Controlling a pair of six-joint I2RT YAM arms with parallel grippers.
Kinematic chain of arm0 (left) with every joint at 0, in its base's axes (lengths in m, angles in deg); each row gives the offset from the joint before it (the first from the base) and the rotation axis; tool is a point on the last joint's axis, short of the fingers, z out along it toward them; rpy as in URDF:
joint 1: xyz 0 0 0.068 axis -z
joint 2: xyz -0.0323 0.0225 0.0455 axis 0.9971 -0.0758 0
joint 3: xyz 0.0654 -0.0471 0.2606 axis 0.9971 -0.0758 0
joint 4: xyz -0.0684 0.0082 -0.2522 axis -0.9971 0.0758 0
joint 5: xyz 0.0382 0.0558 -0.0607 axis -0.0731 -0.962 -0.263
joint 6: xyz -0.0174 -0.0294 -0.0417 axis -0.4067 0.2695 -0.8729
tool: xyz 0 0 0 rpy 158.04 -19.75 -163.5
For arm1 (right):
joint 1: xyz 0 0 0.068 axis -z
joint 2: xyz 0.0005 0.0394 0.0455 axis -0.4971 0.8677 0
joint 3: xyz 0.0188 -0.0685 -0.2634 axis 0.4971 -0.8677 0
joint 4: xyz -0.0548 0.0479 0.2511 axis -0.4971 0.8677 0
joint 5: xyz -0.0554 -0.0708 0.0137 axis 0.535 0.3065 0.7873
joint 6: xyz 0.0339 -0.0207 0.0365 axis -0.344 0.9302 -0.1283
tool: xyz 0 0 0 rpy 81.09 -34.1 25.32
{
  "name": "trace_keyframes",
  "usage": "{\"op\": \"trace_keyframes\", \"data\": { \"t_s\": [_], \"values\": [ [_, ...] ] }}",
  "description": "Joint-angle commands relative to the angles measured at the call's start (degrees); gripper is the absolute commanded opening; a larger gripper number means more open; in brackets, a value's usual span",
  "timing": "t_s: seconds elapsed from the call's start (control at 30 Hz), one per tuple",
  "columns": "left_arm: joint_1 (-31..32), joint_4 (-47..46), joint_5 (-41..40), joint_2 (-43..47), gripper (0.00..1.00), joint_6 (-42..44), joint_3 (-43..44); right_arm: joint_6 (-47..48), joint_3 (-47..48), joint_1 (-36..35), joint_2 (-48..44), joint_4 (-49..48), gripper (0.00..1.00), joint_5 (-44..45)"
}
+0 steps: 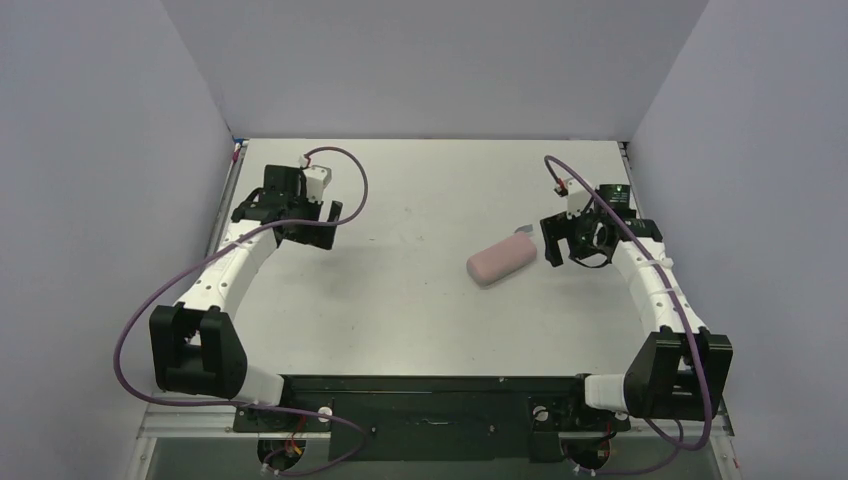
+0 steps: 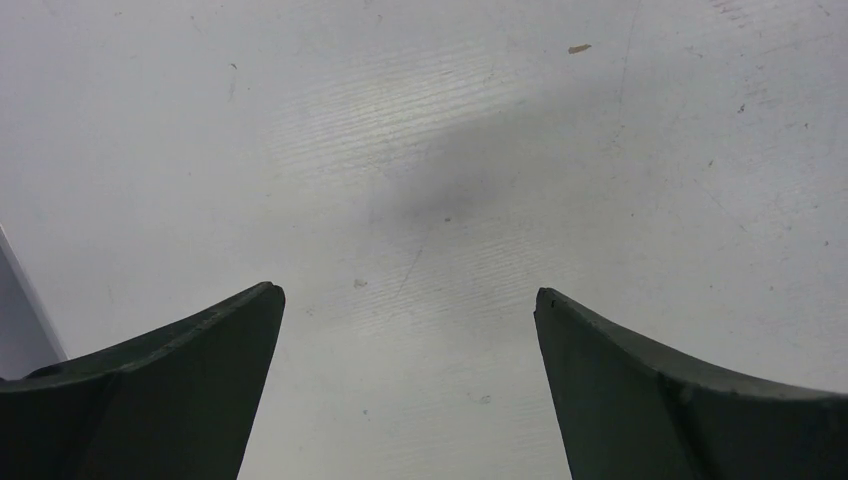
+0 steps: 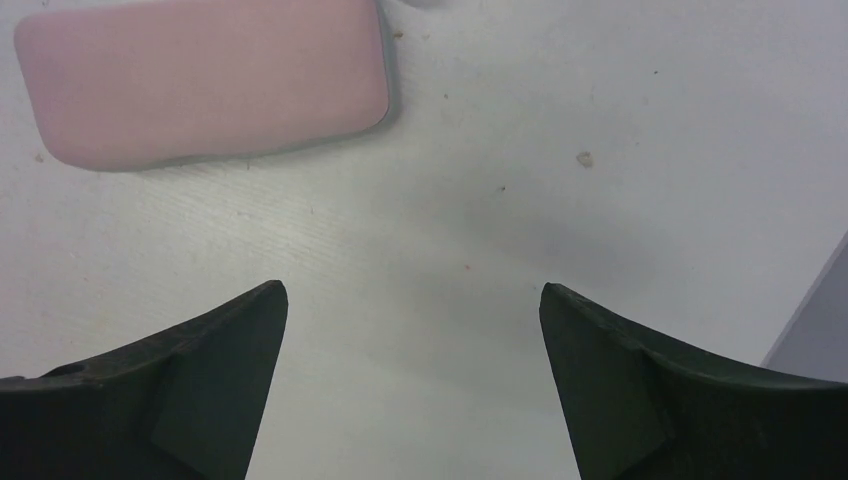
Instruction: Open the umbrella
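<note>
A pale pink oblong fabric sleeve (image 1: 500, 262) lies on the table right of centre. It also shows at the top left of the right wrist view (image 3: 205, 80). A small pale lavender bit (image 1: 523, 232) pokes out at the sleeve's far end. The rest of the umbrella (canopy, shaft, handle) is hidden. My right gripper (image 1: 566, 246) is open and empty, just right of the sleeve and apart from it; in its wrist view (image 3: 412, 290) only bare table lies between the fingers. My left gripper (image 1: 314, 232) is open and empty over the far left of the table (image 2: 408, 295).
Grey enclosure walls stand on the left (image 1: 100, 150), back (image 1: 430, 60) and right (image 1: 760, 150). A wall base shows at the left edge of the left wrist view (image 2: 15, 300) and at the right edge of the right wrist view (image 3: 815, 320). Purple cables loop off both arms.
</note>
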Motion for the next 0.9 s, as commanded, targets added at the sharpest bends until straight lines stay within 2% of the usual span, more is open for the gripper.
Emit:
{"op": "trace_keyframes", "data": {
  "t_s": [0.0, 0.17, 0.33, 0.5, 0.7, 0.87],
  "values": [
    [0.2, -0.4, 2.6, 1.7, 0.97, -0.4, 0.0, 4.8, -1.5, -2.3, -1.1, 1.3, 0.93, 2.7],
    [-2.0, 1.6, 12.8, 0.5, 0.97, -1.6, 1.0, 14.1, -2.1, -7.9, 1.7, 3.6, 0.93, 6.8],
    [-9.3, 0.0, 22.0, -1.2, 0.97, -6.9, 2.3, 20.9, 0.3, -9.4, 9.0, 6.2, 0.93, 6.0],
    [-13.8, -0.9, 23.5, -2.1, 0.97, -7.4, 3.1, 26.0, 6.8, -10.0, 16.8, 9.6, 0.9, 4.6],
    [-14.7, -3.0, 21.5, -0.6, 0.97, -9.6, 0.2, 31.5, 14.8, -11.5, 25.2, 11.2, 0.85, 3.0],
    [-15.3, -3.4, 20.4, 0.5, 0.97, -10.2, -1.6, 36.4, 24.3, -15.7, 32.8, 14.0, 0.82, 0.7]
  ]
}}
